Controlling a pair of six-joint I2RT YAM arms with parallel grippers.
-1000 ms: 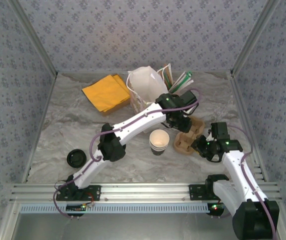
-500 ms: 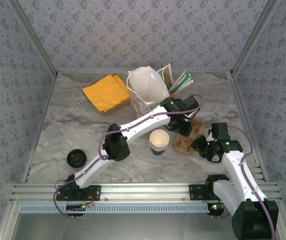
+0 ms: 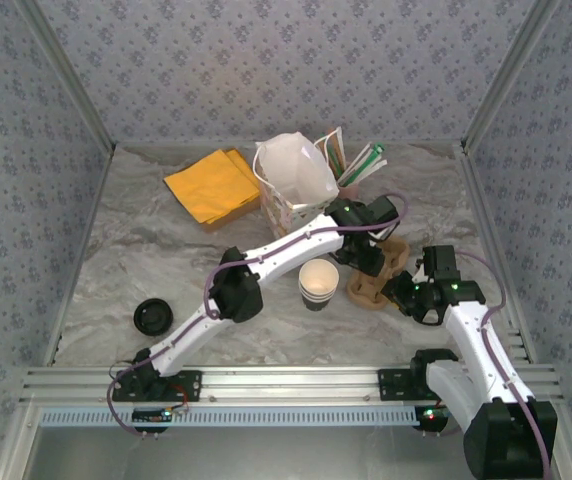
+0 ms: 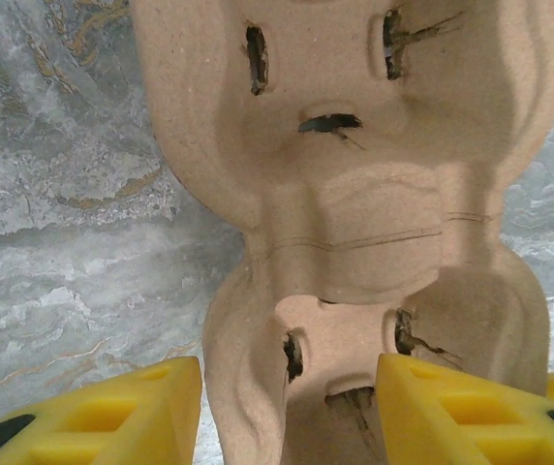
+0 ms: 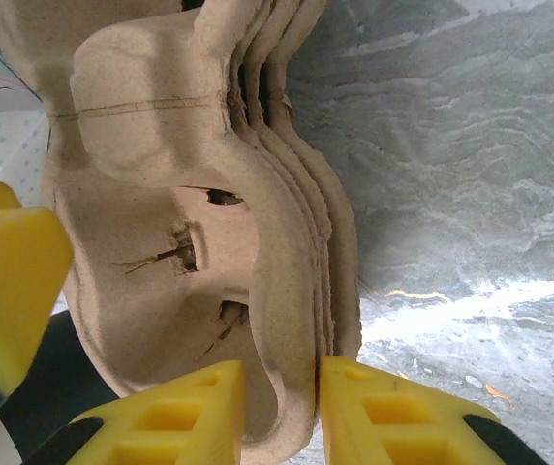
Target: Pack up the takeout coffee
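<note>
The takeout coffee, a small stack of paper cups with cream rims and dark rings, stands upright at mid-table with no lid. Right beside it lies a stack of brown cardboard carriers. My left gripper hovers over the carrier, open. One of its fingers is outside the near pocket wall and the other is inside the pocket. My right gripper is part open around the near rim of the carrier stack.
A white paper bag stands open at the back, with a cup of straws to its right and yellow napkins to its left. A black lid lies at front left. Walls enclose the table.
My left gripper has come down toward the carrier, and its jaws have widened. The right gripper and the cups have stayed put.
</note>
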